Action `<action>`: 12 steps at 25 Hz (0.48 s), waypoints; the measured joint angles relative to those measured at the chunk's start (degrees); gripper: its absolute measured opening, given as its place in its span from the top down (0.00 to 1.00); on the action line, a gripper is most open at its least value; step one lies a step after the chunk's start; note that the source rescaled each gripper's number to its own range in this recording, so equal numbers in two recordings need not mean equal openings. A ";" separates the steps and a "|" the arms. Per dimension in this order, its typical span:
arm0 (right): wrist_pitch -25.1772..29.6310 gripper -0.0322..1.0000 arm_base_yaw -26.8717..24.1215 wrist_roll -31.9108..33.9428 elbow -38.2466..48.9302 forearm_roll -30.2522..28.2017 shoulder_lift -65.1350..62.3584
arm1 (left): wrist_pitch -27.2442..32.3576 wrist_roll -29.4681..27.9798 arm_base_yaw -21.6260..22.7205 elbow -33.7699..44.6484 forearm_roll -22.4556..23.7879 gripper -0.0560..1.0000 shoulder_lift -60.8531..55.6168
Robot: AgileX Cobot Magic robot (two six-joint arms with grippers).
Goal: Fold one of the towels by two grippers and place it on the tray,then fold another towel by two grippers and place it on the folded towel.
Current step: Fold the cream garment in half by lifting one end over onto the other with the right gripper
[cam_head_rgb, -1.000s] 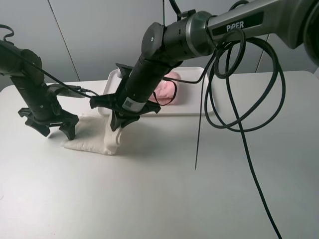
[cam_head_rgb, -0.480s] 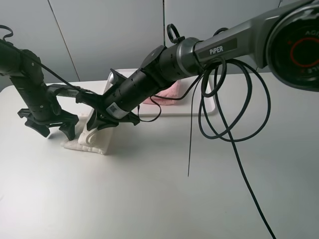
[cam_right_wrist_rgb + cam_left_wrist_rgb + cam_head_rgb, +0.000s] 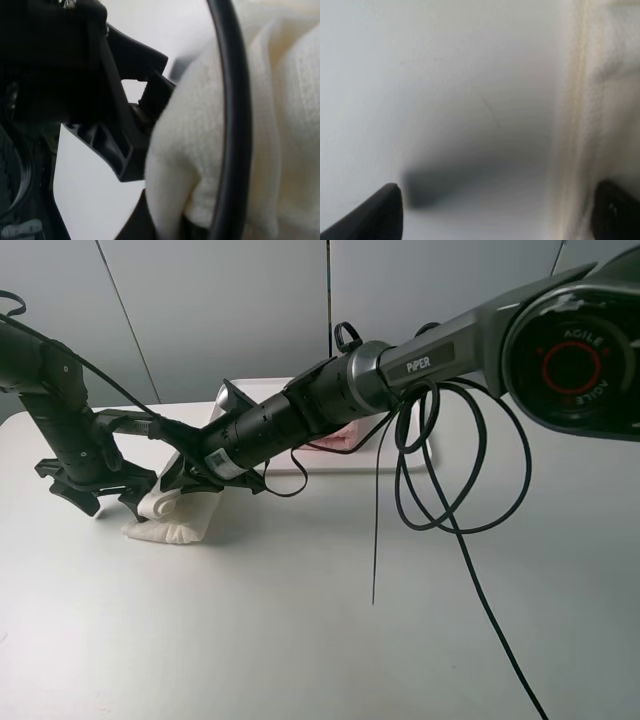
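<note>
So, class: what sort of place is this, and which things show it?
Probably a robotics lab or test bench: a bare white table, two black robot arms trailing loose cables, plain grey wall panels, and a cream-white towel as practice material.

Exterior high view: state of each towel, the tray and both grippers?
cream-white towel: on table, one edge lifted and rolled over
pink towel: folded, lying on tray
tray: flat on table, holding pink towel
left gripper: open, at towel's edge
right gripper: shut on cream-white towel
</note>
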 joint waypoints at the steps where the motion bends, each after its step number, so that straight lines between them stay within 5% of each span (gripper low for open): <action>1: -0.32 0.93 0.00 -0.11 0.00 0.00 0.42 | 0.00 0.00 0.00 0.00 0.00 0.02 0.00; 12: -2.79 0.93 0.00 -2.22 0.00 1.98 2.39 | 0.12 -0.10 0.00 0.00 -0.14 0.02 0.00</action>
